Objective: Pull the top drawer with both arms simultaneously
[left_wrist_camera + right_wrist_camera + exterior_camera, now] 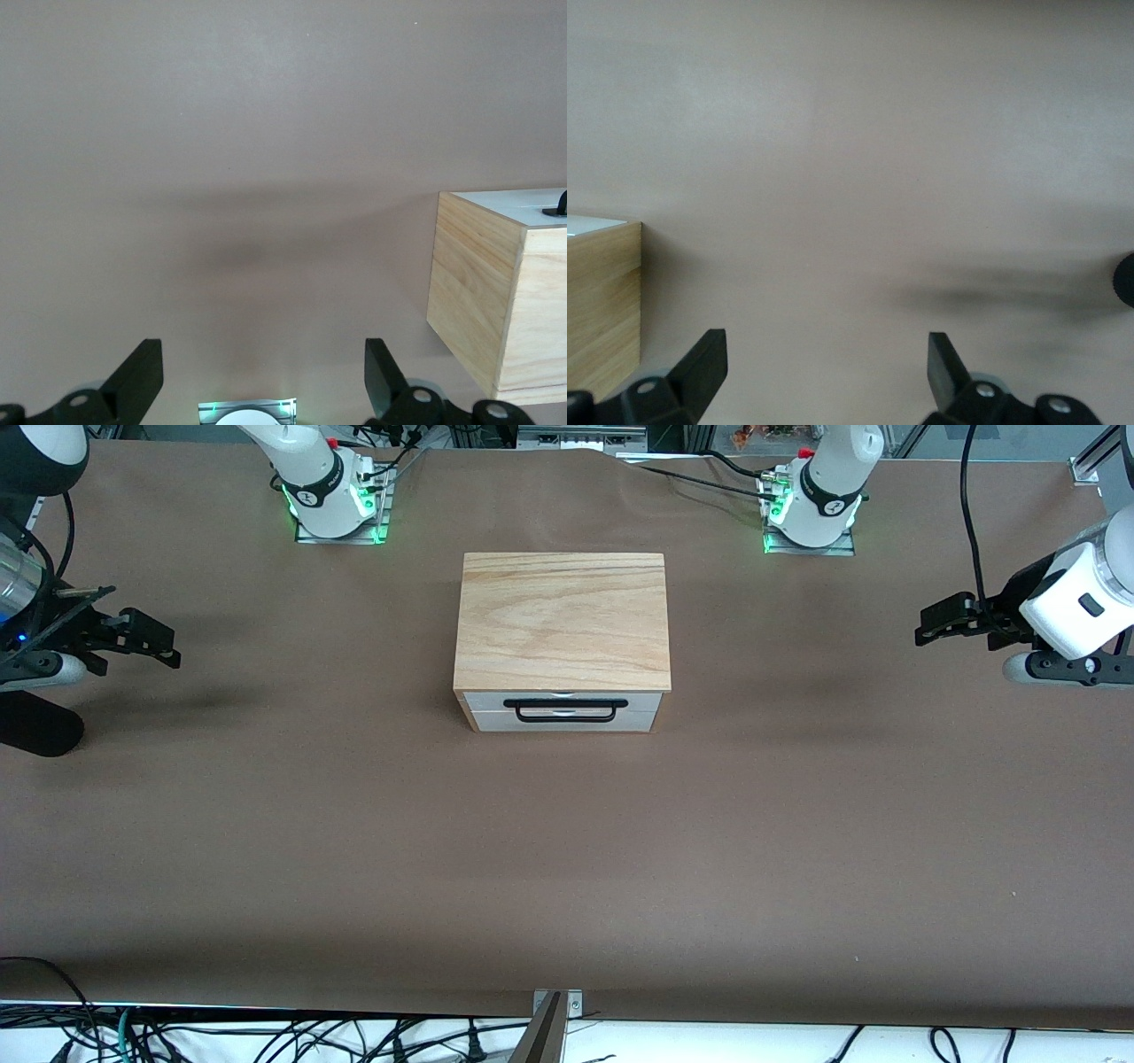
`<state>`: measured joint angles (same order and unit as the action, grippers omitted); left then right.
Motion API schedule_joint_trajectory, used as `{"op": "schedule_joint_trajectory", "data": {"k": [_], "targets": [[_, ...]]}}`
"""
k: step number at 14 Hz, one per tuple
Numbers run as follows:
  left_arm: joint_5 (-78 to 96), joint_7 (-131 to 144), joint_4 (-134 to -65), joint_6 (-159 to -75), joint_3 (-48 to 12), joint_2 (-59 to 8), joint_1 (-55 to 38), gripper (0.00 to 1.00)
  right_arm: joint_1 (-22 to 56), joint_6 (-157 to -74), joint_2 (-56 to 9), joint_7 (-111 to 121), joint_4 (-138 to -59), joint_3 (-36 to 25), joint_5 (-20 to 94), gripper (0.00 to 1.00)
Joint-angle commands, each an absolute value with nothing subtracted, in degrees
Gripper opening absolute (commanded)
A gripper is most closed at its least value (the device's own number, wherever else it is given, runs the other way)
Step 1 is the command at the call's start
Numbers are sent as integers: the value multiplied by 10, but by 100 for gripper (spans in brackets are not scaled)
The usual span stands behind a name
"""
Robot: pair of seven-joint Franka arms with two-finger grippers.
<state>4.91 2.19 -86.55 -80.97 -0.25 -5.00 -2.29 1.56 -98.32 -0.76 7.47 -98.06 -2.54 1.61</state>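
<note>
Right gripper [164, 646] hovering over bare table [354, 850] at right arm's end, fingers spread wide, gripping nothing, well apart from cabinet [562, 615]. Top drawer [563, 701] sitting shut mid-table, black bar handle [563, 710] facing front camera, untouched. Left gripper [930, 624] mirroring over left arm's end, splayed wide, empty. Looking like symmetric staging, one arm per handle end; reach not yet begun.

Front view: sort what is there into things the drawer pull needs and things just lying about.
For the job:
- top drawer, shut, black bar handle
- left gripper, open, over bare table at the left arm's end
- right gripper, open, over bare table at the right arm's end

Just there:
- lower white front panel
- cabinet's wood top
- cables along the table's near edge
</note>
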Motion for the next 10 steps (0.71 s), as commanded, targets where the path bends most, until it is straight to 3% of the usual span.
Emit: {"op": "schedule_joint_trajectory", "data": {"k": [1,10], "targets": [[36,11,-862,-812,-7,-48,-19,100,9,-979,-4,72,-974,-18,14,100],[39,12,-863,-812,-7,-49,-16,100,9,-975,-5,72,-972,-18,16,100]]}}
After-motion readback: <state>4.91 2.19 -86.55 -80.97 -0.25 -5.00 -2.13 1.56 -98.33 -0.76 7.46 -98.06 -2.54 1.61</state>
